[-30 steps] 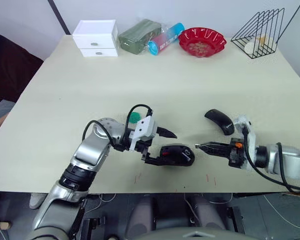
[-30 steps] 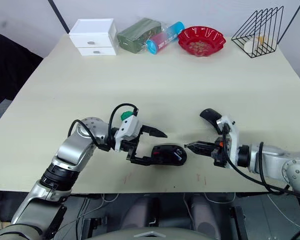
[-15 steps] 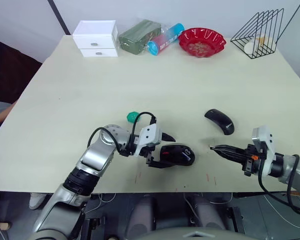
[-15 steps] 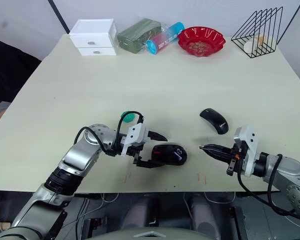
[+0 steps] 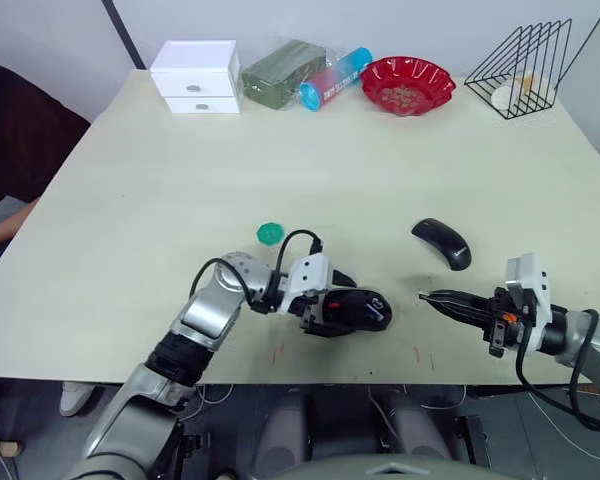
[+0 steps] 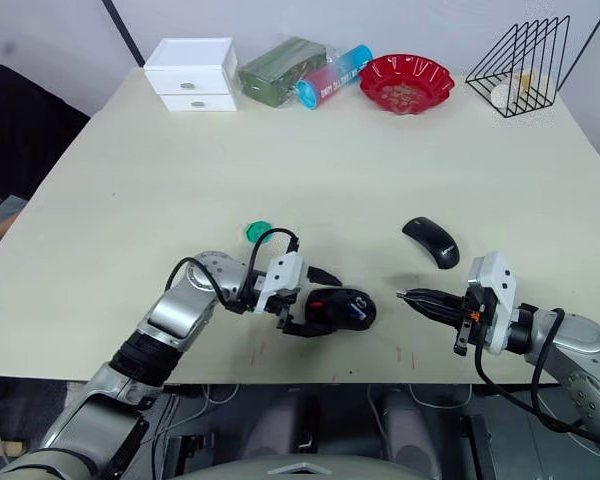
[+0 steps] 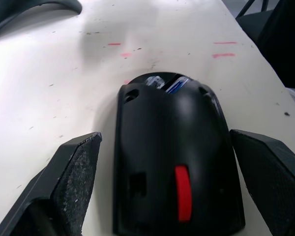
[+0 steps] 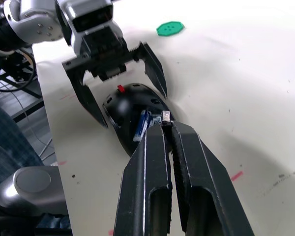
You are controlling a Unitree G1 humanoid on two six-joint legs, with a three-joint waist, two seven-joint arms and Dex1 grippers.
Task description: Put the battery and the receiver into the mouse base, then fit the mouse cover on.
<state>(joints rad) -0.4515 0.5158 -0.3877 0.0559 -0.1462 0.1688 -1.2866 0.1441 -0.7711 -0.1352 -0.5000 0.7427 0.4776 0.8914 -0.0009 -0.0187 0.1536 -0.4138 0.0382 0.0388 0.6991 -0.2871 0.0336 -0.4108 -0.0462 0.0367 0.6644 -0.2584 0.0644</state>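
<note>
Near the table's front edge, the mouse base (image 5: 352, 311) is lying with its red wheel showing and the battery (image 8: 141, 126) sitting in its bay. Around the mouse base, the left gripper (image 7: 162, 184) is spreading its 2 fingers wide, 1 on each side, neither quite touching the shell. Off to the right of the mouse base, the right gripper (image 5: 427, 297) is pointing at it with fingers pinched nearly together on a small pale nub, seemingly the receiver (image 8: 165, 117). Beyond the right gripper, the mouse cover (image 5: 441, 243) is resting alone. Behind the left gripper, a green disc (image 5: 269, 233) is lying.
</note>
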